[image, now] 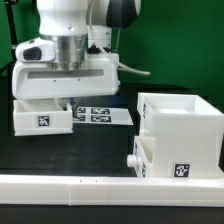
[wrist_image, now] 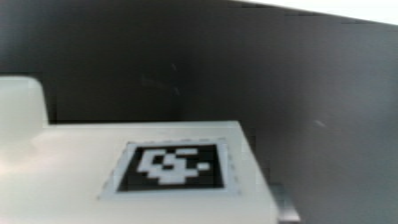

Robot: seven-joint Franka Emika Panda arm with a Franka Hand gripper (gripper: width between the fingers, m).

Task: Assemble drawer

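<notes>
A small shallow white tray with a square tag on its front is held in my gripper at the exterior view's left. My gripper is closed on the tray's top edge, and its fingertips are hidden by the tray. The wrist view shows only the tray's tagged face very close, with no fingers in sight. The large white casing stands at the exterior view's right with a tag low on its front. A second tray sits in its lower part, and its round knob sticks out.
The marker board lies flat just behind and to the right of the left tray. A long low white rail runs along the front of the black table. A green wall stands behind.
</notes>
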